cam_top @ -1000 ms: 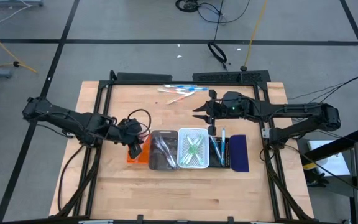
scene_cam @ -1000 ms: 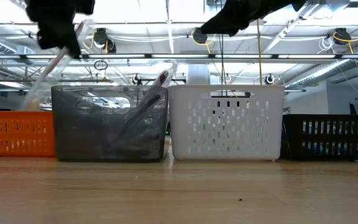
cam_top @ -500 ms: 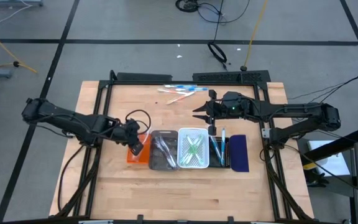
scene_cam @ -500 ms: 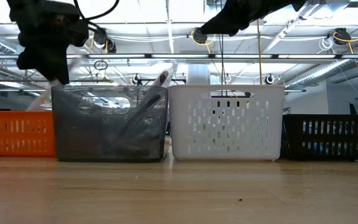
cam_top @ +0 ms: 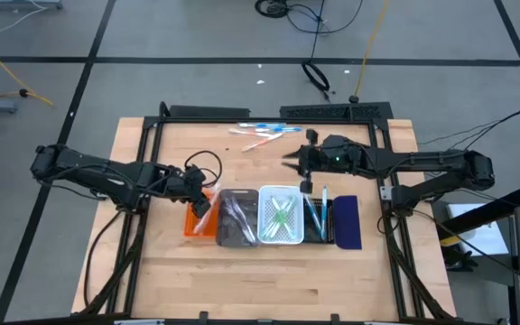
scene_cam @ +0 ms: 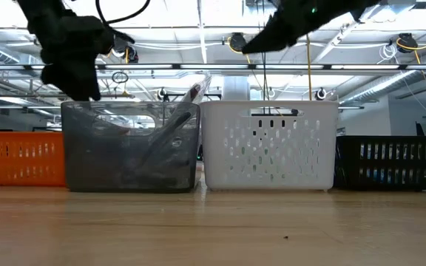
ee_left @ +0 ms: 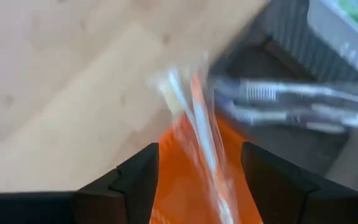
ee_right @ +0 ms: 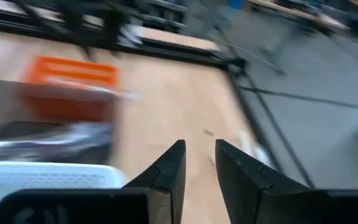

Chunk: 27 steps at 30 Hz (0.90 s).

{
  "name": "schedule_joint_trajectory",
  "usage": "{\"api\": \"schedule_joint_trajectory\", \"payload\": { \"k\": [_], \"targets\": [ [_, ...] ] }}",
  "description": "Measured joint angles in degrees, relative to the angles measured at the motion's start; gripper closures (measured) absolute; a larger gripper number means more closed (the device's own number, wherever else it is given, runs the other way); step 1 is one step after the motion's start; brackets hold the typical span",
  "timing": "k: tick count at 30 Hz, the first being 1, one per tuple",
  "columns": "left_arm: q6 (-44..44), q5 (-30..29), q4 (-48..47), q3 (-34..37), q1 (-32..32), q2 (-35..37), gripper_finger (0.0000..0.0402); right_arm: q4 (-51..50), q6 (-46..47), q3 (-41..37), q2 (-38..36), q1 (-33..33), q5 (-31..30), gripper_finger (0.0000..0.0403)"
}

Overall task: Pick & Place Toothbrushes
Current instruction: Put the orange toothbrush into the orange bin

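Note:
Several toothbrushes lie loose on the wood at the far side of the table. My left gripper hangs open over the orange tray. In the left wrist view a clear toothbrush shows blurred between and beyond the wide-apart fingers, over the orange tray, touching neither finger. My right gripper hovers beyond the far side of the white tray. Its fingers stand a narrow gap apart with nothing between them.
Five trays stand in a row: orange, grey with dark toothbrushes, white with green ones, black with blue ones, navy. Bare wood lies near and far of the row. A black frame borders the table.
My left gripper has opened wide and let go of the clear toothbrush it held slanting above the orange tray. The toothbrush has dropped out of the low view toward that tray. The gripper has drifted a little toward the far edge. My right gripper has turned slightly.

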<state>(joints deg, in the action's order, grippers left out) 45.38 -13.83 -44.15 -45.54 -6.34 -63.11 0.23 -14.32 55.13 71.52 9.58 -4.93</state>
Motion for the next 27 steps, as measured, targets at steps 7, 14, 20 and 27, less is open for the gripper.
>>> {"api": "schedule_joint_trajectory", "payload": {
  "k": [7, 14, 20, 27],
  "targets": [
    [-9.72, -10.84, 8.07, 0.00, 0.01, 0.02, 0.0172, 2.18, 0.06, -0.22, 7.20, 7.63, -0.84, 0.0326],
    [-17.07, -12.32, 13.73, 0.00, 0.30, 0.02, 0.0172, 3.38, -1.52, 0.30, 17.12, 17.81, 3.58, 0.0326],
    [-19.84, -12.32, 15.32, 0.00, 2.07, 0.02, 0.0172, 3.11, -2.70, 6.31, 26.10, 23.56, 7.31, 0.0326],
    [-21.30, -12.30, 15.38, 0.00, 4.66, 0.02, 0.0172, -2.97, -7.49, 15.92, 36.62, 25.83, 8.02, 0.0325]
  ]
}}
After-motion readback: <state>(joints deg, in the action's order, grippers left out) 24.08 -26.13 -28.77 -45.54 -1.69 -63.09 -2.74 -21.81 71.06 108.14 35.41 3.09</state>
